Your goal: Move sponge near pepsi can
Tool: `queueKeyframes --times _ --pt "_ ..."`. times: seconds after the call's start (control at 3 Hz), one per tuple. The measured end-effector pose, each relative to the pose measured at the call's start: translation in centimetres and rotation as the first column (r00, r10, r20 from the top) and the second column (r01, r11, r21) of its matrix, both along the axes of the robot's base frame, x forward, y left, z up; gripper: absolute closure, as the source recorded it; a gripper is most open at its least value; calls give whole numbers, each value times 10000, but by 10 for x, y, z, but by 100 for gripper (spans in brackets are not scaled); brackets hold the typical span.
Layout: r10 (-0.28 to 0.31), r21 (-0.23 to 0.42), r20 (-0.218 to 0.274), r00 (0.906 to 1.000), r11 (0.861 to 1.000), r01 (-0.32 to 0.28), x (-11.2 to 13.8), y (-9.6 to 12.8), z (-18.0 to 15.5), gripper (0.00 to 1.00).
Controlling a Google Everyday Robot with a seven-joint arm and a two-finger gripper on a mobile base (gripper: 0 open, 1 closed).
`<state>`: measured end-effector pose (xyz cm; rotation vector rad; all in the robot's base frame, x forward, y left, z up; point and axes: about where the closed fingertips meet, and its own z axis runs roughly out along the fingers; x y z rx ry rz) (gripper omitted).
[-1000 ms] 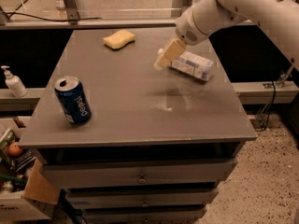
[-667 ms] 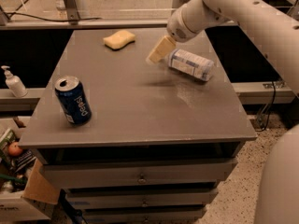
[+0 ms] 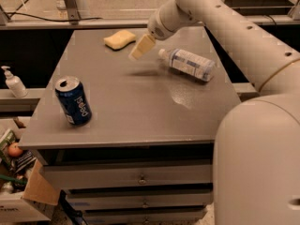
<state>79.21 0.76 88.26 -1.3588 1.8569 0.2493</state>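
The pale yellow sponge (image 3: 119, 39) lies on the grey table (image 3: 136, 107) at the far middle-left. The dark blue pepsi can (image 3: 73, 101) stands upright near the front left edge. My gripper (image 3: 140, 48) hangs above the table just right of the sponge, a little nearer than it, its yellowish fingers pointing down-left. It holds nothing that I can see and is apart from the sponge.
A clear plastic water bottle (image 3: 190, 63) lies on its side on the right of the table, to the right of my gripper. A soap dispenser (image 3: 13, 82) stands on a ledge at the left. Drawers (image 3: 140, 177) sit below the table; a box of clutter (image 3: 18, 172) is at lower left.
My gripper has moved left across the table, from above the water bottle toward the sponge. The sponge, can and bottle have not moved.
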Motion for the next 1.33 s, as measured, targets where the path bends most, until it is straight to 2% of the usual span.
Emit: queueKeyframes --times 0.33,0.67,1.0,1.33 --pt "98 -43 -41 9999 9999 -98 16 24 -9 0" --pt "71 -155 -163 9998 9999 -73 33 38 -23 0" --pt "-54 -197 -303 9995 9998 48 47 46 -34 0" --pt "-384 84 -484 9981 9992 388 65 50 -42 0"
